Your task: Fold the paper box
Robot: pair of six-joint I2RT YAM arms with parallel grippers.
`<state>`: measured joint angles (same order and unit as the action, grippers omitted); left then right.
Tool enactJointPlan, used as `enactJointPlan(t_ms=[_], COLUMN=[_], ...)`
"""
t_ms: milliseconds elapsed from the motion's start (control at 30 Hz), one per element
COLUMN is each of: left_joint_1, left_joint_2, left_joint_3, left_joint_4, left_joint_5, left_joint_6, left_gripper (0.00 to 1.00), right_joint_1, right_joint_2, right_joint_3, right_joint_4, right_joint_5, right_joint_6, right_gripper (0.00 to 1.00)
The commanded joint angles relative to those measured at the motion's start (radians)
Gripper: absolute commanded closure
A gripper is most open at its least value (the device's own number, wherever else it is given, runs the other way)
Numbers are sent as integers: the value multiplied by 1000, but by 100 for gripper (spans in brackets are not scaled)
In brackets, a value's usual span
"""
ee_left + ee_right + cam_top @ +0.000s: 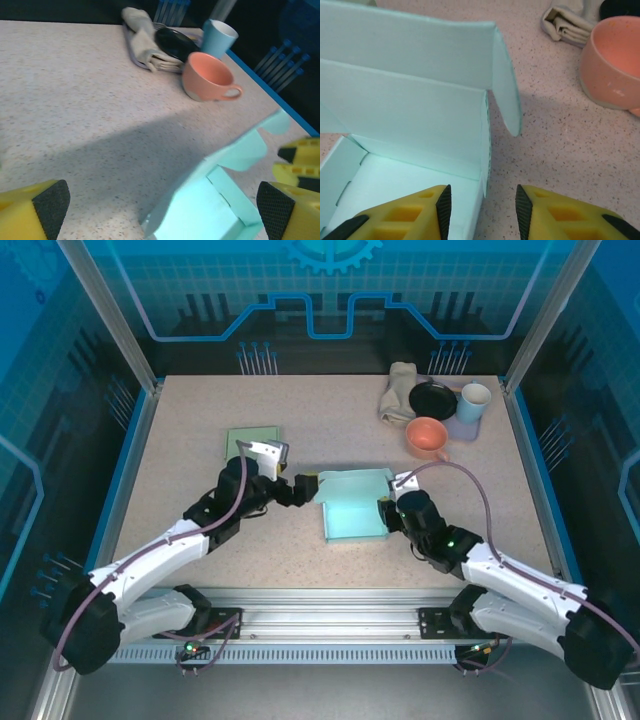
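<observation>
- Overhead: the paper box [352,508] is sitting mid-tabletop [200,440], with the left hand [300,488] and right hand [388,510] flanking it.
- Left wrist: the left hand is gaping wide, apparently framing the box's corner.
- Right wrist: the right hand, slightly parted, is straddling the side wall [484,150], seemingly readying a pinch.

Item, left arm [150,555]: I am reaching it from the near-left base diagonally up toward the middle, with the wrist bent so the left gripper [303,487] is pointing to the right. I am holding its jaws spread wide, the black pads [50,205] sitting at opposite lower corners of the left wrist view. Item, right arm [510,575]: I am stretching it low from the near-right base up and to the left, the right gripper [387,510] facing the left one, and I am holding its yellow fingers [415,217] parted with a clear gap between them.
</observation>
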<state>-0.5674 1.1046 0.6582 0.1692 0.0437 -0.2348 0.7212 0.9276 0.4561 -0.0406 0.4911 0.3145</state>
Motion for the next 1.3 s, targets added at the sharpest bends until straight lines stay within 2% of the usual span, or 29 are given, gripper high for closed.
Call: enactJointPlan(t_ms=[0,200,333,400,500,567,633,700,833,900,1000,1167,1267], left_joint_1=[-20,-46,-87,-100,-109,-111,-116,-120,-121,-120,-121,-119,-118], left_joint_2=[40,174,268,318,397,435,454,455,414,390,343,258,235], left_joint_3=[61,134,163,167,194,209,203,193,153,134,127,184,234], left_joint_4=[1,-31,-10,15,22,40,73,97,142,157,133,-42,-154], left_joint_5=[95,103,102,73,66,73,72,88,153,175,215,320,363], left_joint_6=[103,194,270,296,325,329,344,361,427,476,537,658,712], left_gripper=[1,3,12,16,32,52,71,85,100,100,100,100,100], right_joint_1=[-32,-67,-77,-87,-109,-153,-210,-281,-317,-309,-273,-249,-250], right_joint_2=[-50,-56,-87,-119,-185,-237,-262,-253,-159,-115,-88,-170,-239], right_joint_3=[-17,-13,-29,-39,-67,-102,-133,-158,-159,-146,-123,-99,-105], right_joint_4=[26,28,-13,-70,-133,-130,-90,-22,88,107,88,-23,-54], right_joint_5=[-44,-93,-95,-55,23,35,-15,-114,-266,-310,-272,-125,-125], right_joint_6=[-5,-5,52,101,150,161,157,154,118,99,86,120,102], right_gripper=[60,62,65,66,66,67,67,67,66,67,66,66,65])
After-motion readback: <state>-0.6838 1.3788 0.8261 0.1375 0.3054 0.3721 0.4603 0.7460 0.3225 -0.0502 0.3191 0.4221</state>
